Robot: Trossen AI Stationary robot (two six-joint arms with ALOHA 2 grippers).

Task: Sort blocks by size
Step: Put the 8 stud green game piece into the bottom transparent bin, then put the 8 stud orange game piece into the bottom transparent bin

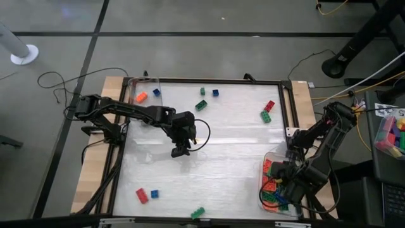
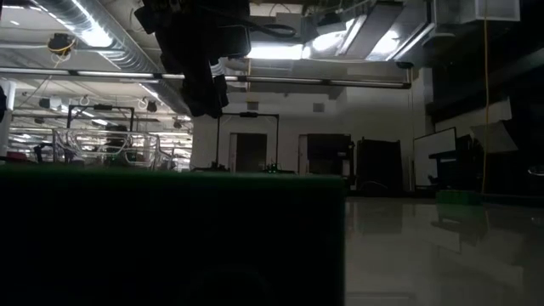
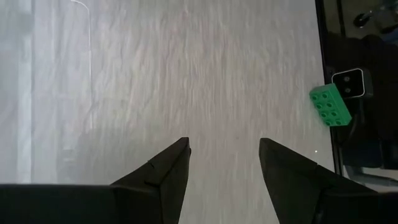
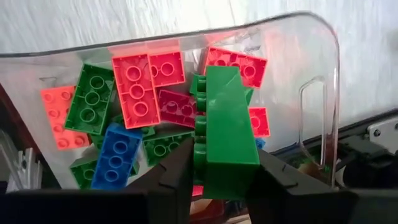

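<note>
Small studded bricks lie scattered on the white table: orange [image 1: 140,97] and blue [image 1: 156,92] in a clear bin at the far left, green [image 1: 200,105] and blue [image 1: 215,92] at the far middle, red [image 1: 269,106] and green [image 1: 266,116] at the far right, and red [image 1: 142,195], blue [image 1: 154,194] and green [image 1: 198,213] near the front. My left gripper [image 1: 180,151] hovers open and empty over the table's middle [image 3: 224,152]. My right gripper [image 1: 283,189] is shut on a long green brick [image 4: 227,124] over a clear bin [image 4: 323,74] holding several long bricks. My right gripper pinches the long green brick between its two fingers at the brick's end nearest the wrist [image 4: 227,177]. The brick lies along the fingers and sticks out past their tips. Its studs [image 4: 200,134] face one finger. It is held clear above the bricks in the bin.
The clear bin [image 1: 266,166] of long bricks stands at the table's near right corner. A black frame [image 1: 209,81] rims the table. A green brick [image 3: 331,104] lies by the front edge, ahead of my left gripper. Pink, green and yellow blocks [image 1: 393,133] sit off the table's right side.
</note>
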